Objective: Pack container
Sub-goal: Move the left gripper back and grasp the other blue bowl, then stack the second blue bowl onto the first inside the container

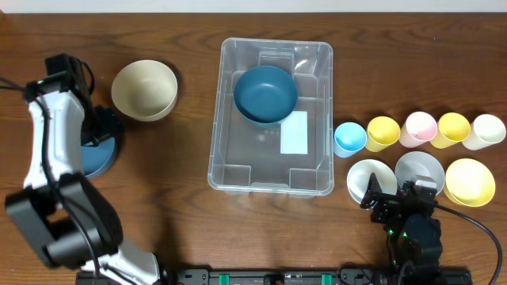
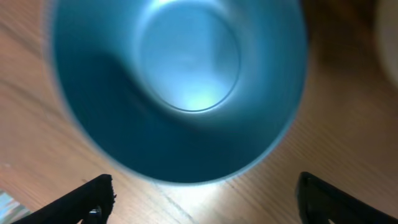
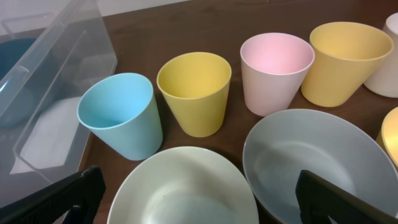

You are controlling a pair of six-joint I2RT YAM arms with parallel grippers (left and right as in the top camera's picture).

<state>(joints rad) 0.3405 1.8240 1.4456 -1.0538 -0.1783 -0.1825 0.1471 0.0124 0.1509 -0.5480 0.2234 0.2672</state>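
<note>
A brown wooden table (image 1: 174, 198) is seen from above, and a clear plastic container (image 1: 215, 142) is set at its middle. The container is rectangular and open at the top, with rounded corners and see-through walls. Its long axis runs from the far edge of the table towards the robot's side, and its short sides face those two edges. It stands upright and level.

A dark blue bowl (image 1: 265, 93) is lodged in the far half of the container, mouth up. A beige bowl (image 1: 143, 89) is placed left of the container, well apart from it. A blue bowl (image 2: 186, 81) is found nearer the left edge, largely hidden overhead by the left arm. The left gripper (image 2: 208, 199) is held above this bowl with its jaws spread wide, and nothing is gripped.

Three bowls are grouped at the near right: a pale green bowl (image 1: 371, 178), a grey bowl (image 1: 420, 168) and a yellow bowl (image 1: 469, 182). The right gripper (image 3: 205, 196) is poised over the first two, its jaws likewise wide apart and empty.

Behind these bowls a row of cups is lined up: a light blue cup (image 1: 349, 139) just beside the container, then a yellow cup (image 1: 383, 132), a pink cup (image 1: 420, 128), a second yellow cup (image 1: 454, 128) and a cream cup (image 1: 486, 131).

A white label (image 1: 294, 132) is seen on the container floor, near the dark blue bowl.
</note>
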